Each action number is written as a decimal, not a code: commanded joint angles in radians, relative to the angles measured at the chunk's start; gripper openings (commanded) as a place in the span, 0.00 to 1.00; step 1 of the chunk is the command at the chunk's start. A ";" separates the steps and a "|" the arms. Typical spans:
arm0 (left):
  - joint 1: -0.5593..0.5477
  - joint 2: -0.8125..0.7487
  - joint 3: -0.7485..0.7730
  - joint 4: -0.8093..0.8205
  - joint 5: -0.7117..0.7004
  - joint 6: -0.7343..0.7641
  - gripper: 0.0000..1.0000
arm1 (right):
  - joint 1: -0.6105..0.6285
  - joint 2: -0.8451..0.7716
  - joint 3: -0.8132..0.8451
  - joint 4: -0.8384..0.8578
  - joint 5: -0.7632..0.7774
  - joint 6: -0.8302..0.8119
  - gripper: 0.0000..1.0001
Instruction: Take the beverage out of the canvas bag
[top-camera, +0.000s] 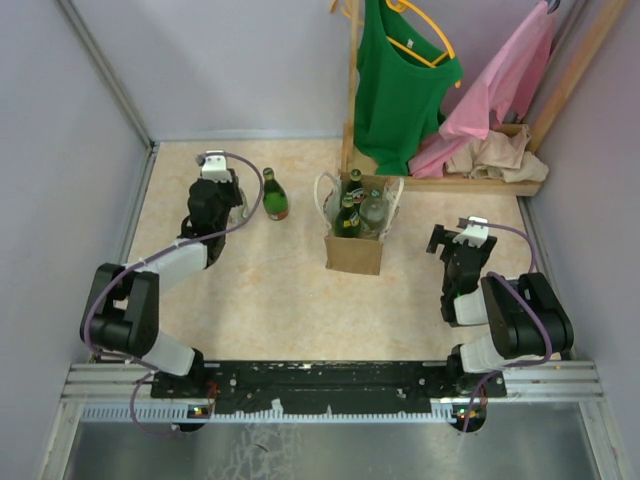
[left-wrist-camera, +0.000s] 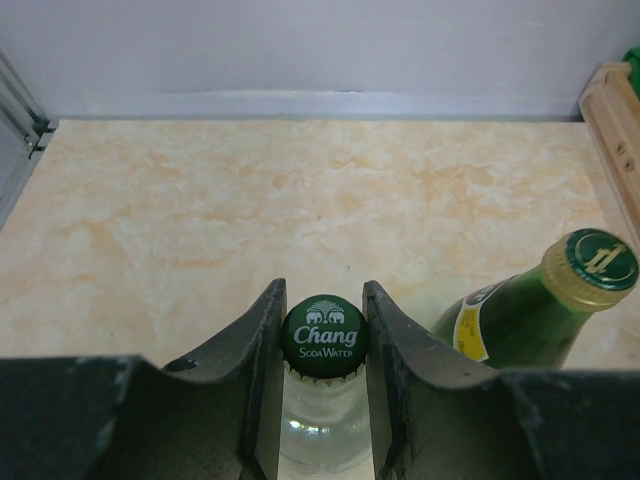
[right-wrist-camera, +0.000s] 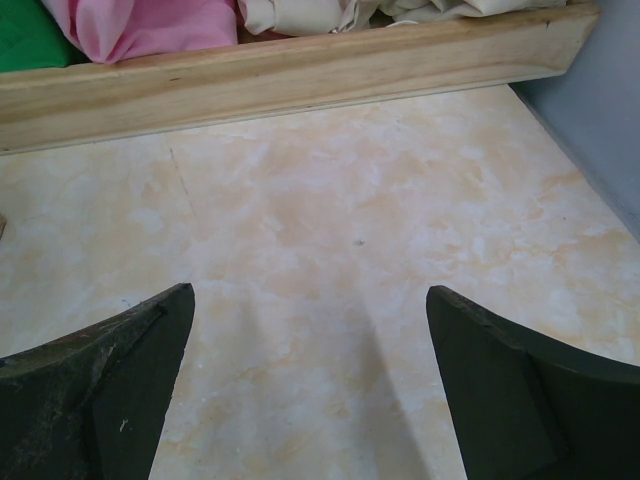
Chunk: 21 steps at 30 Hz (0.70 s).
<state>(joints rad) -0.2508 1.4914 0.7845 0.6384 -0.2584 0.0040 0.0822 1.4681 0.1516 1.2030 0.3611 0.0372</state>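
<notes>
Marbled tabletop (top-camera: 270, 300), lilac walls (top-camera: 240, 60), canvas bag (top-camera: 352, 255)

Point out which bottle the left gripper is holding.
The clear-glass bottle with the green Chang cap, clamped near its top; the green-glass bottle stands free beside it.

You have the canvas bag (top-camera: 352, 252) mid-table, with bagged bottles (top-camera: 348, 216) upright in it and the wooden rack (top-camera: 480, 182) just behind. Left of the bag stands a loose bottle (top-camera: 275, 196). Just left of that, a third bottle (left-wrist-camera: 323, 340) sits between the fingers of the left gripper (left-wrist-camera: 323, 300).
</notes>
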 joint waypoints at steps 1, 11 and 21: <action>0.004 0.013 0.000 0.319 -0.041 0.011 0.00 | -0.001 -0.017 0.019 0.046 0.003 0.003 0.99; 0.005 0.101 0.014 0.417 -0.054 0.030 0.00 | -0.001 -0.017 0.019 0.046 0.004 0.003 0.99; 0.028 0.193 0.036 0.503 -0.047 -0.032 0.03 | -0.001 -0.017 0.020 0.046 0.003 0.002 0.99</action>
<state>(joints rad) -0.2379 1.6817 0.7563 0.9352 -0.3031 0.0097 0.0822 1.4681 0.1516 1.2030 0.3611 0.0372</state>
